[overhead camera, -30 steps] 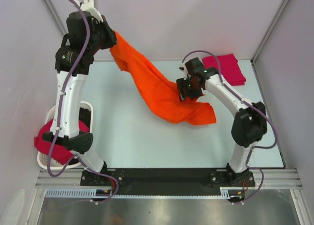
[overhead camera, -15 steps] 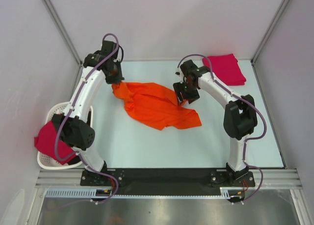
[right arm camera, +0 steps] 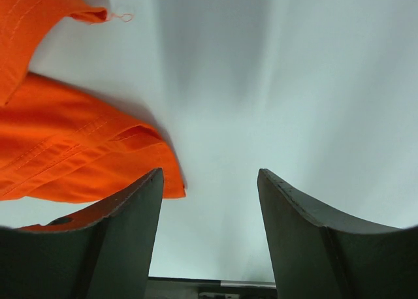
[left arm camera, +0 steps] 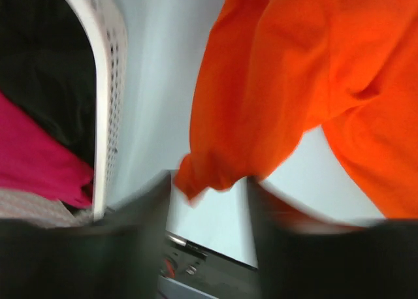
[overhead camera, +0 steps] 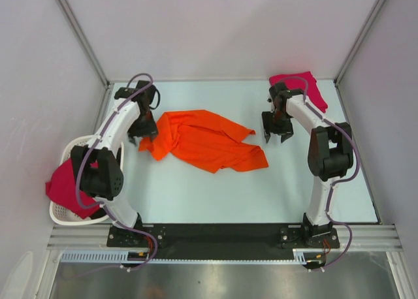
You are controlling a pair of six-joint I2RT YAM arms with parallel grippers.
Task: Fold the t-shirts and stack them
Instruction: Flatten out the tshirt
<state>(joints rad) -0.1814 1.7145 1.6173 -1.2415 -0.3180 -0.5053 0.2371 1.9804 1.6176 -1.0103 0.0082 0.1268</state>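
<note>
Though crumpled, orange t-shirt point(overhead camera: 202, 139) unheld — left fingers point(left arm camera: 140, 247), right fingers point(right arm camera: 307, 247) apart at its edges — bare table point(overhead camera: 196, 194) around.

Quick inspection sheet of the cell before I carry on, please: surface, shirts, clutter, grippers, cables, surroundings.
Surface: pale table, no stains seen.
Job's things: orange t-shirt crumpled, unfolded, mid-table; folded crimson-pink t-shirt at the far right corner; another crimson-pink shirt draped over the basket.
Clutter: white basket beside the table's left edge; black cloth in it.
Grippers: left gripper open at the orange shirt's left edge; right gripper open, empty, over bare table.
Cables: purple cables along both arms, clear of the shirts.
Surroundings: white walls, metal frame posts.
</note>
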